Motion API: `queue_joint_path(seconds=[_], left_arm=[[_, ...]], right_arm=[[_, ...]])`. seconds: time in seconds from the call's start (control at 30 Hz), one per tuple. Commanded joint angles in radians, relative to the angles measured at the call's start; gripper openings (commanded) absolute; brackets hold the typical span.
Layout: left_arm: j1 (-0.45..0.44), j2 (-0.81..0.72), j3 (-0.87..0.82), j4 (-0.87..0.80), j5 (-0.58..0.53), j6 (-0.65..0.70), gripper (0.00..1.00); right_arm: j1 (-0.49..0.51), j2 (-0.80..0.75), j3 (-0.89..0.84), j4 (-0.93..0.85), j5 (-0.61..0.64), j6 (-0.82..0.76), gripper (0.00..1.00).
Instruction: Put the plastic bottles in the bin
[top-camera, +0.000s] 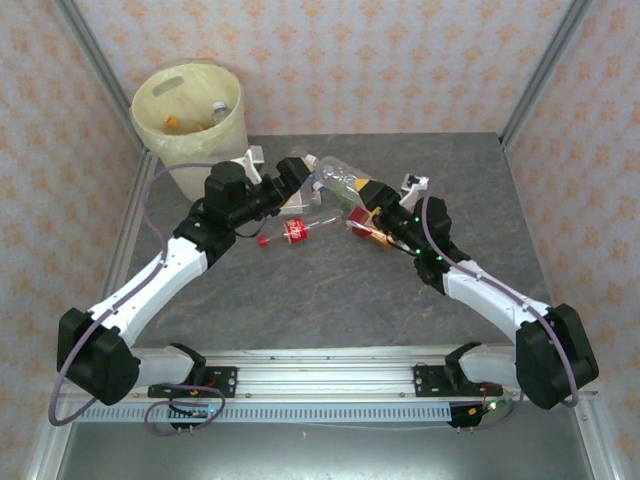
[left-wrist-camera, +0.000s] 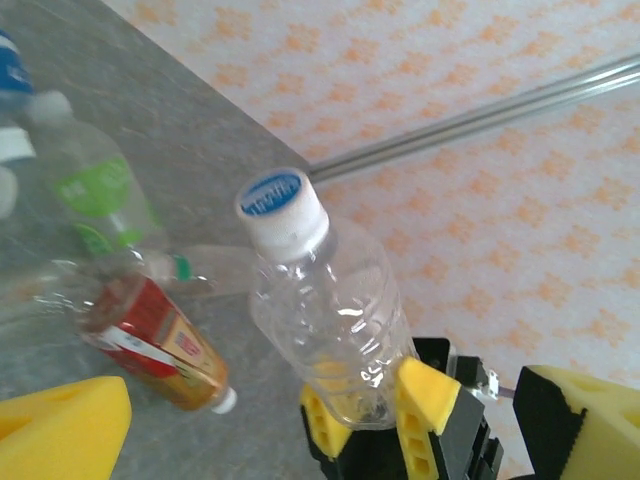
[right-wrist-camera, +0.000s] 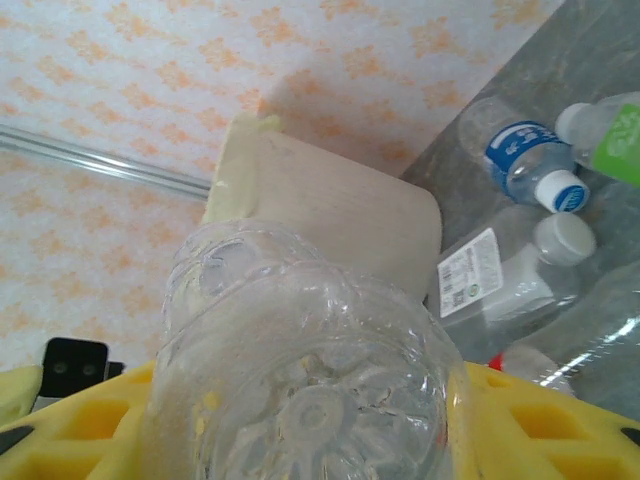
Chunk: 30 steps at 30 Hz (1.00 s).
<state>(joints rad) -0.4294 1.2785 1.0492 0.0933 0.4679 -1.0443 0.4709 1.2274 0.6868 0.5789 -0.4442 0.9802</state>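
Clear bottle (top-camera: 338, 179), raised off the table to the right of the bin (top-camera: 205, 150), its base clamped between the partly closed right gripper (top-camera: 366, 203) jaws. Left gripper (top-camera: 283, 183), spread wide and empty, lies between bin and bottle.

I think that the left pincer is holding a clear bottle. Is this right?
No: it is the right pincer that is holding the clear bottle. The right wrist view shows the bottle between its yellow fingers.
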Motion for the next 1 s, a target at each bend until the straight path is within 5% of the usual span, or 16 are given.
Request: queue_joint_path(seconds=[0.0,0.43,0.77,0.97], left_arm=[[-0.026,0.021,0.000,0.143,-0.055,-0.041,1.00],[-0.070,0.106,0.005,0.297,-0.088,-0.097,1.00],[-0.085,0.116,-0.012,0.349,-0.098,-0.089,0.77],[-0.085,0.128,-0.002,0.332,-0.083,-0.077,0.75]], right_arm=[[0.032,-0.003,0.036,0.098,0.005,0.002,0.48],[0.097,0.019,0.038,0.188,0.006,0.004,0.49],[0.104,0.037,0.023,0.214,0.008,0.035,0.51],[0.104,0.044,0.031,0.241,-0.048,0.052,0.52]])
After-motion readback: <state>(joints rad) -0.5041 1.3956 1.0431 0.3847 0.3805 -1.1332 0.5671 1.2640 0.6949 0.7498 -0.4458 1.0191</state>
